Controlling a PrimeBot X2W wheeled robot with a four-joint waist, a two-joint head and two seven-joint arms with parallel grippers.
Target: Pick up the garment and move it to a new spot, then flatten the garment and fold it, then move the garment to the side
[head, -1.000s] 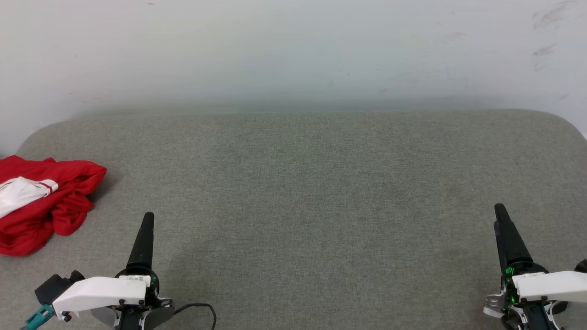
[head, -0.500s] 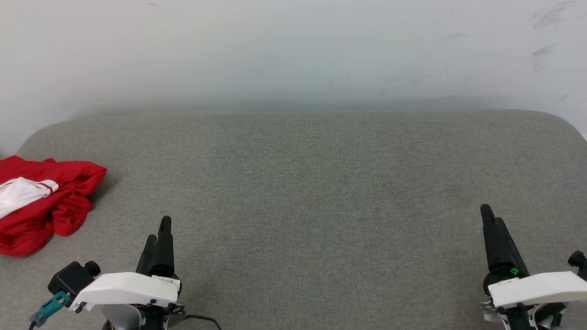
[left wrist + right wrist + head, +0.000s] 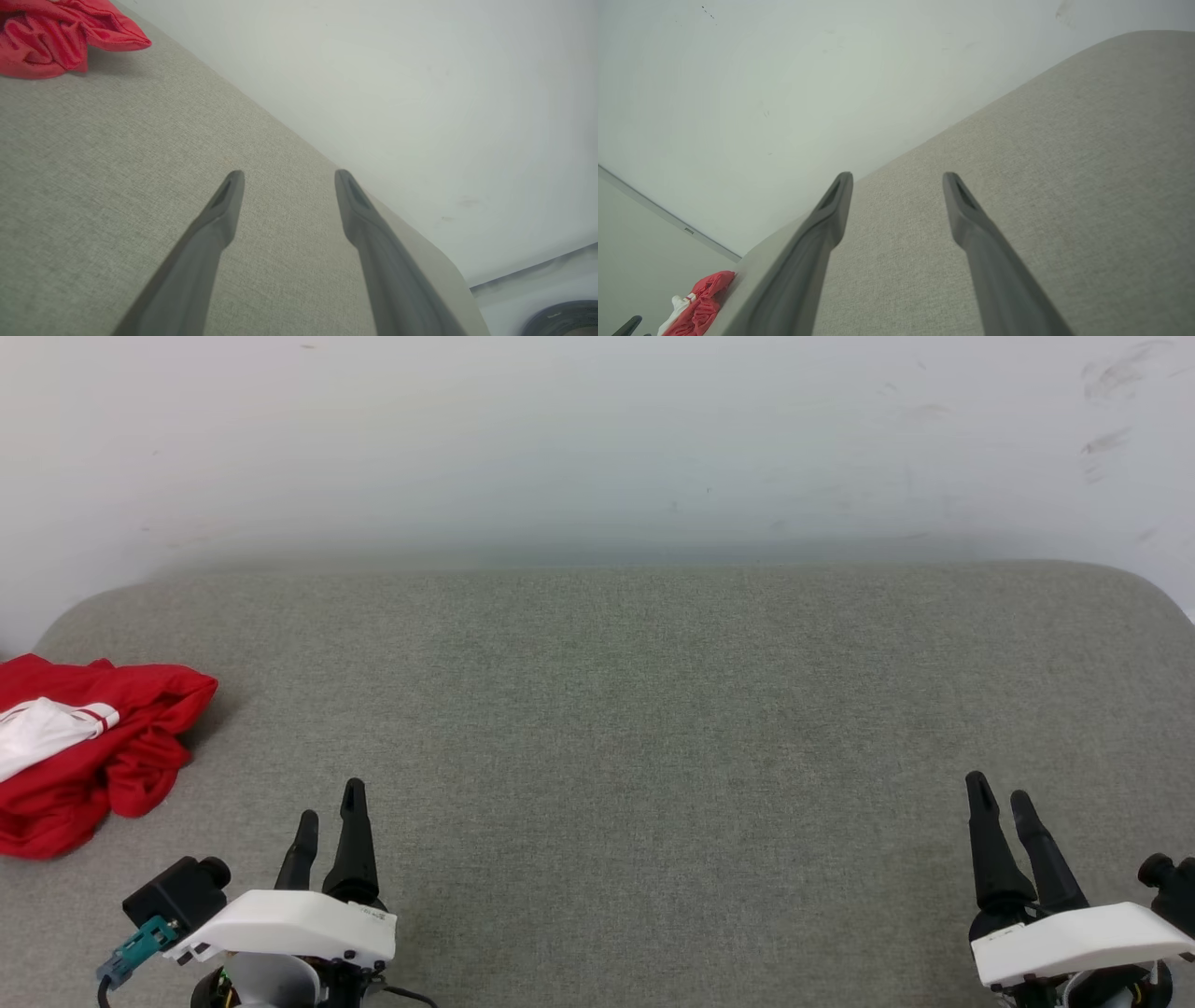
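While bunched at left edge of grey cushion (image 3: 597, 709), red garment (image 3: 84, 747), left gripper (image 3: 330, 801) spread nearby, right gripper (image 3: 996, 786) spread, well apart.

Bright, even, diffuse light. A soft shadow lies just right of the garment (image 3: 93, 747) and along the foot of the wall (image 3: 597, 448). In the wrist views, the near fingers (image 3: 205, 242) blur softly.

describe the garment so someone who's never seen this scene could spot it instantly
Start with the wide grey fabric surface set against the white wall. Follow it to its left end, beyond the left tool, where the garment lies in a crumpled heap. It is the one bright red thing there, with a white sleeve edged in a red stripe.
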